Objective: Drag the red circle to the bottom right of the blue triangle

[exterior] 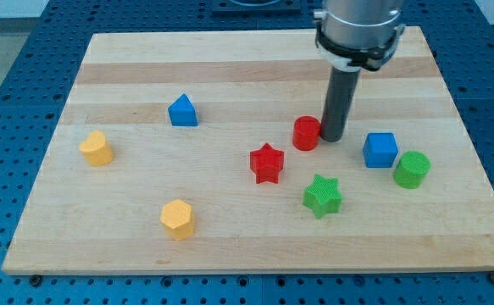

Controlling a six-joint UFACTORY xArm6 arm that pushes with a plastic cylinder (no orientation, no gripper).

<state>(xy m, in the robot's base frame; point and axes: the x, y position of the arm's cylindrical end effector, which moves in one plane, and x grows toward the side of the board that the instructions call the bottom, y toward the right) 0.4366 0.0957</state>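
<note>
The red circle (306, 133) stands near the board's middle, right of centre. My tip (332, 138) rests on the board right against the circle's right side, touching or nearly touching it. The blue triangle (182, 111) sits far to the view's left of the circle, slightly higher. The rod rises from the tip to the arm's grey body at the view's top.
A red star (267, 163) lies just below-left of the circle. A blue cube (380, 150), green cylinder (412, 169) and green star (322, 196) sit at right. Two yellow blocks (97, 148) (178, 219) lie at left. The wooden board (247, 254) sits on a blue pegboard.
</note>
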